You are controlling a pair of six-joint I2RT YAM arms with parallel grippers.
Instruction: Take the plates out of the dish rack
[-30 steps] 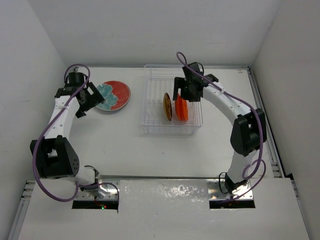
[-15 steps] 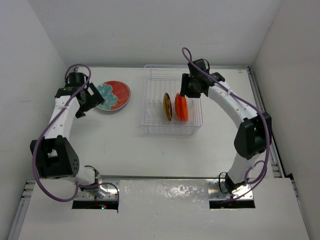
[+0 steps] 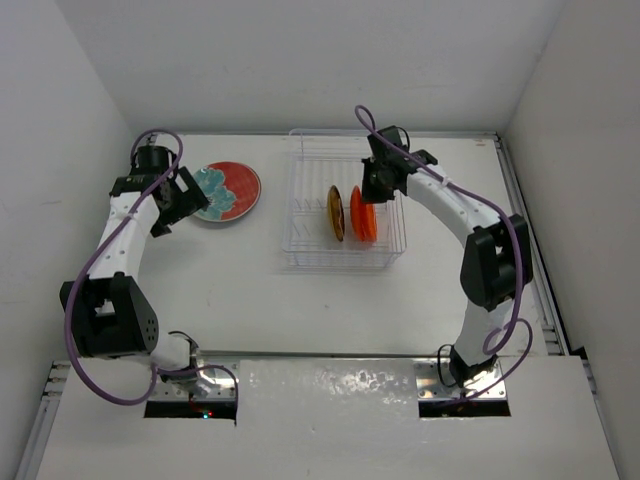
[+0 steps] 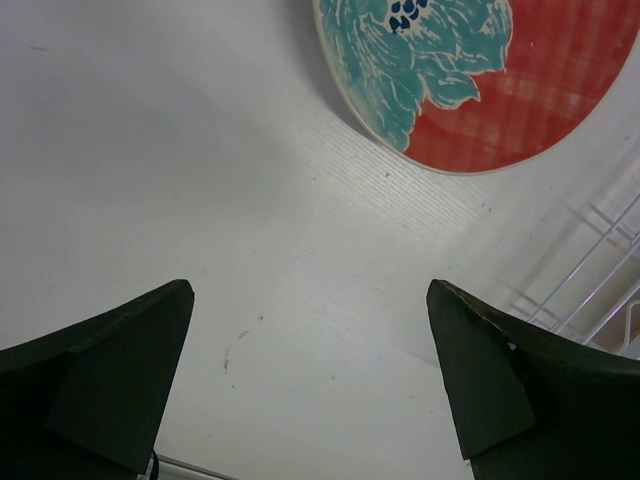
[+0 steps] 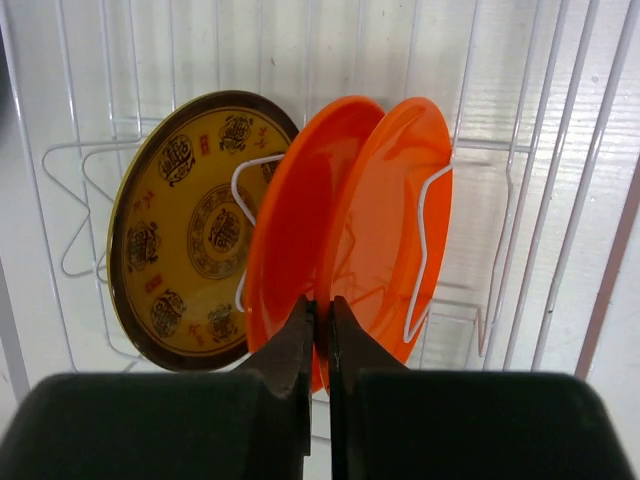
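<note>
closely beside orange plate (image 5: 295,260), yellow plate (image 5: 185,235)

No readable text, label, brand, number or sign anywhere in view.
Closest thing: yellow plate (image 5: 190,230), left of frame in right wrist view, carries dark-red round medallions. Ornamental shapes only, maybe stylised characters, too small and blurred to read.
Red plate (image 4: 420,60), top of left wrist view: flower pattern with dark blue dots, no lettering.
</note>
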